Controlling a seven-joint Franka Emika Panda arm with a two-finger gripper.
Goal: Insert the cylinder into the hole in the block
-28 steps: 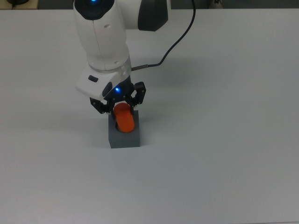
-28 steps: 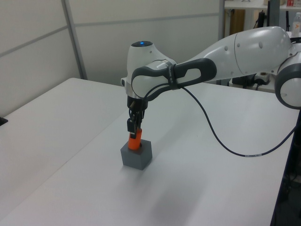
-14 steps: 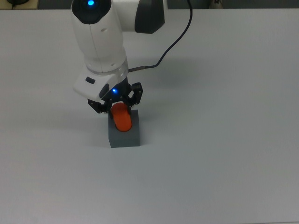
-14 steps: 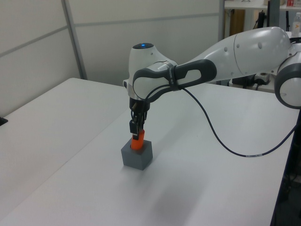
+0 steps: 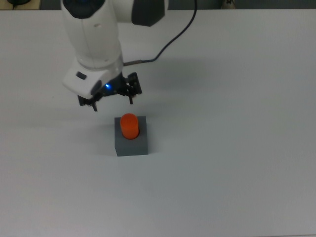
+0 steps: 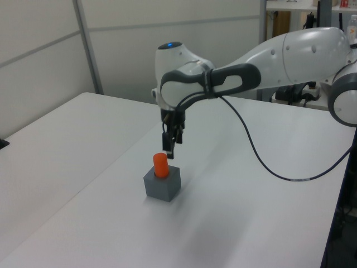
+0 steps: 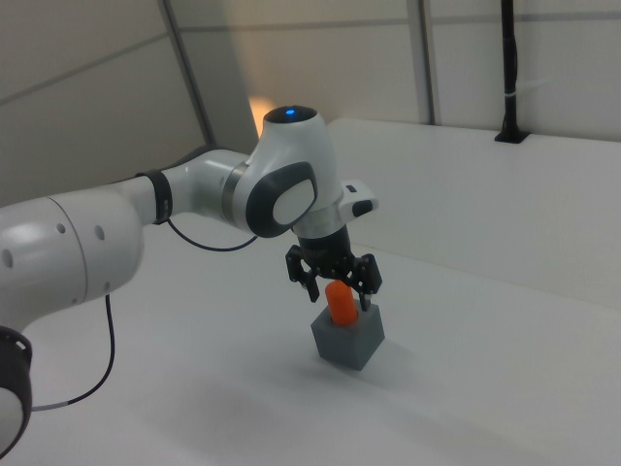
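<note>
The claw [image 5: 112,102] hangs open and empty above the block [image 5: 132,143]. The cylinder [image 5: 129,126] stands upright in the block's hole; the top view shows the clear gap between claw and cylinder.

White rounded arm [image 6: 290,53], dark grey joint bands, black cable [image 6: 262,159], blue light, black jaws.

tool [image 5: 112,102] now off cylinder [image 5: 129,126]
</note>
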